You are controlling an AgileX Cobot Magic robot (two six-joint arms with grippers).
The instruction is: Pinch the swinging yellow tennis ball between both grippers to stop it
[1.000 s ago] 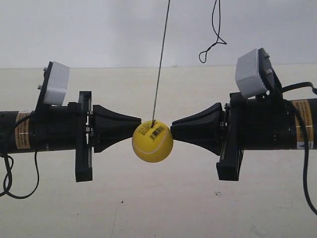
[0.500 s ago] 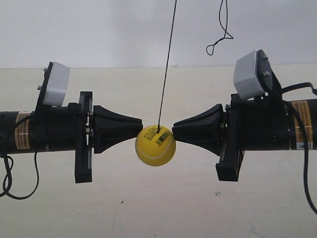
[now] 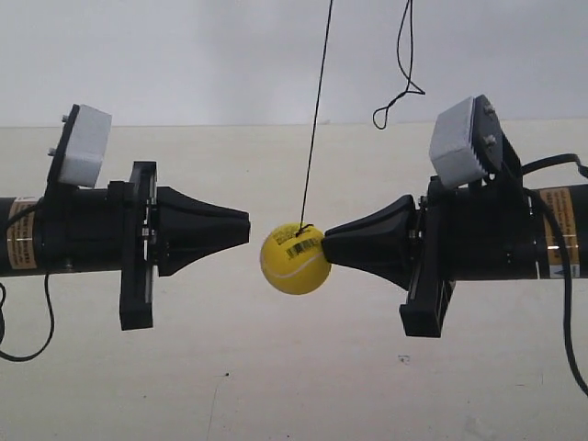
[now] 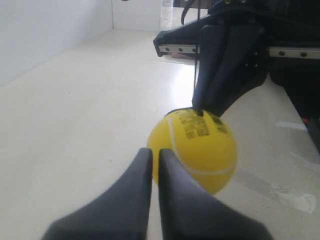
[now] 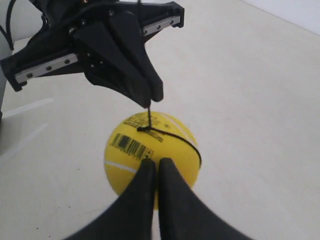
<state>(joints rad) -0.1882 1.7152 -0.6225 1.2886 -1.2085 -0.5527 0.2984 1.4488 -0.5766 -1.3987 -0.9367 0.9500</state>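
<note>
The yellow tennis ball (image 3: 294, 260) hangs on a thin black string (image 3: 317, 110), barcode sticker facing up. The arm at the exterior view's right is my right arm. Its gripper (image 3: 327, 248) is shut, and its pointed tip touches the ball's side. In the right wrist view the shut right gripper (image 5: 153, 162) presses against the ball (image 5: 160, 135) just below the barcode. My left gripper (image 3: 246, 228), at the exterior view's left, is shut and stands a small gap away from the ball, slightly higher. In the left wrist view the left gripper (image 4: 155, 152) points just beside the ball (image 4: 200, 150).
A loose black cord (image 3: 400, 73) dangles behind the right arm's white camera box (image 3: 459, 138). A pale tabletop (image 3: 276, 386) lies below both arms, with a white wall (image 3: 184, 55) behind. Tape marks (image 4: 295, 200) show on the table.
The arm at the exterior view's left drew back leftward and rose slightly, opening a gap to the ball. The ball drifted a little right and stays against the right gripper's tip.
</note>
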